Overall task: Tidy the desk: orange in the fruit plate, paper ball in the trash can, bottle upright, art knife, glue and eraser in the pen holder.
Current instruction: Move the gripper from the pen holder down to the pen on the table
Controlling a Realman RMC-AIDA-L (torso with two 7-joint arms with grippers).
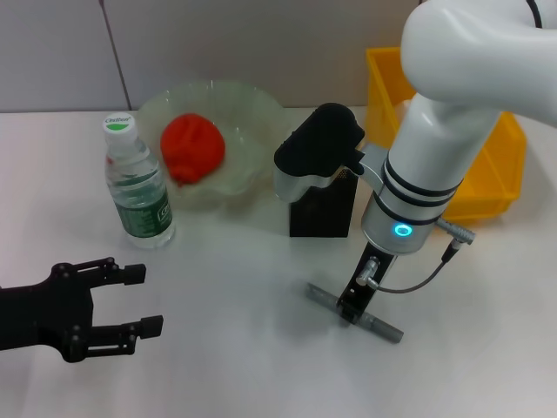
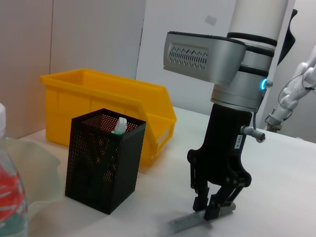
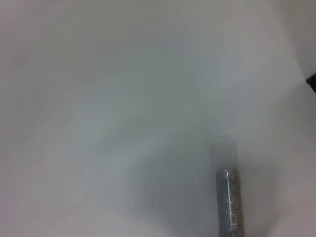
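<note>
While idling spread low at the near left, left gripper [image 1: 144,300] held nothing. Mid-bench, right gripper [image 1: 352,312], fingers pinching the art knife [image 1: 383,326], not yet lifted. Farther: bottle [image 1: 137,187] upright, orange [image 1: 193,148] in fruit plate [image 1: 252,109], something pale-capped inside pen holder [image 2: 104,160]; eraser, paper ball unseen.

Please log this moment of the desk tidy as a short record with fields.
orange: in fruit plate
bottle: upright, beside the plate
pen holder: on table, a white-tipped item inside
trash can: behind the holder
art knife: flat on table
right gripper: down at the knife, fingers on either side of it
left gripper: open, low over table, holding nothing
paper ball, eraser: not visible
</note>
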